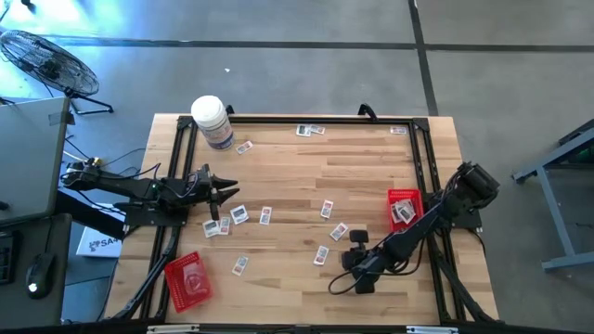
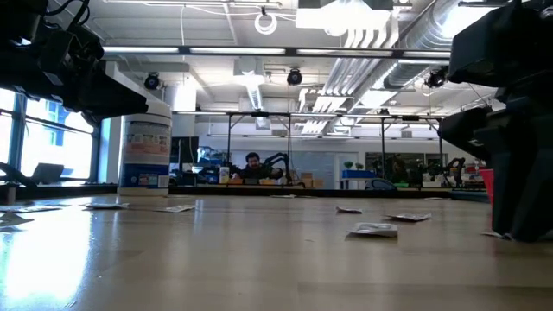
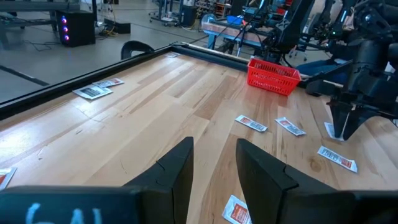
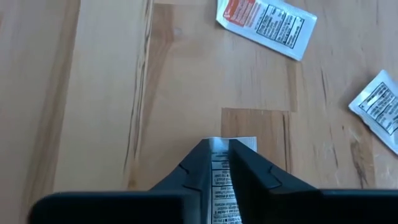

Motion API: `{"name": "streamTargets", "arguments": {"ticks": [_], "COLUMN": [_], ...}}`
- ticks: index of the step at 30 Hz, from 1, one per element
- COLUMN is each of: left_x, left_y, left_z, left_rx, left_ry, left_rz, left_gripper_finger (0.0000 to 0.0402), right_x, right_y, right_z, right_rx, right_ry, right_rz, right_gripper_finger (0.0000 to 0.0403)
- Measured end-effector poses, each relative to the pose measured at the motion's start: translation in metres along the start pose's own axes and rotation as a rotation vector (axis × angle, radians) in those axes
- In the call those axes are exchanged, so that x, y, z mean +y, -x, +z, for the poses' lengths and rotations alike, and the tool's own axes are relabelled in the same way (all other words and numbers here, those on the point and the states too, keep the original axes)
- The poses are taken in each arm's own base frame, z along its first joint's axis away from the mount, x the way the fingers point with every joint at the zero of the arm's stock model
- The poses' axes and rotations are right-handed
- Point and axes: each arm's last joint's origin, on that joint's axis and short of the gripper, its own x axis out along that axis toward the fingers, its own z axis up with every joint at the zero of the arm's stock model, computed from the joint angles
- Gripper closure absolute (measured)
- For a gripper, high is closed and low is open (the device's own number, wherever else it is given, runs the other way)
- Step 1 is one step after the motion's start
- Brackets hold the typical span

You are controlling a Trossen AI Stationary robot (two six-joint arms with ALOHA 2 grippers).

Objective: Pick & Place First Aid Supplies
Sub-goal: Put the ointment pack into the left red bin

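Observation:
Several small white first aid packets with dark or red print lie flat and scattered on the wooden table (image 1: 278, 167). My right gripper (image 1: 355, 243) points steeply down near the table's right side, shut on one packet (image 4: 222, 163). Two more packets (image 4: 267, 22) (image 4: 379, 109) lie just beyond it. From the left wrist view, that gripper (image 3: 342, 132) stands on the table among packets (image 3: 289, 126). My left gripper (image 3: 214, 168) hovers open and level at the table's left side (image 1: 225, 190), above some packets (image 1: 238, 215). My right gripper pinches a packet between its two fingers, which slant down onto it from above. The printed strip shows in the narrow gap, and the packet's far edge (image 4: 239, 142) sticks out past the fingertips. The packet lies on the table.
A white jar (image 1: 212, 121) stands at the far left corner. One red tray (image 1: 190, 278) sits near left; another (image 1: 404, 206), with packets in it, sits at the right beside my right arm. A black frame (image 1: 306, 119) rims the table.

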Motion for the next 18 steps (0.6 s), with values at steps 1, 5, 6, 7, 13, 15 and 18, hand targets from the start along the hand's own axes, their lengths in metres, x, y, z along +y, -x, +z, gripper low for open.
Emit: {"name": "streamTargets", "arguments": {"ticks": [1, 5, 6, 7, 13, 15, 18], "left_x": [0.000, 0.000, 0.000, 0.000, 0.000, 0.000, 0.000], "left_y": [0.000, 0.000, 0.000, 0.000, 0.000, 0.000, 0.000], "left_z": [0.000, 0.000, 0.000, 0.000, 0.000, 0.000, 0.000], "left_rx": [0.000, 0.000, 0.000, 0.000, 0.000, 0.000, 0.000], "left_ry": [0.000, 0.000, 0.000, 0.000, 0.000, 0.000, 0.000], "left_rz": [0.000, 0.000, 0.000, 0.000, 0.000, 0.000, 0.000], "left_gripper_finger": [0.0283, 0.0283, 0.0283, 0.0283, 0.0283, 0.0283, 0.0283], "right_x": [0.000, 0.000, 0.000, 0.000, 0.000, 0.001, -0.002], "right_y": [0.000, 0.000, 0.000, 0.001, 0.015, 0.023, 0.028], "right_z": [0.000, 0.001, 0.002, 0.003, 0.014, 0.022, 0.029], "right_rx": [-0.003, -0.021, -0.026, -0.036, -0.098, -0.147, -0.197], "right_ry": [0.000, -0.004, -0.005, -0.007, -0.024, -0.035, -0.028], "right_rz": [-0.005, -0.011, -0.009, -0.003, 0.029, 0.050, 0.066], "right_gripper_finger": [0.0363, 0.0389, 0.0395, 0.0398, 0.0395, 0.0398, 0.0401]}}
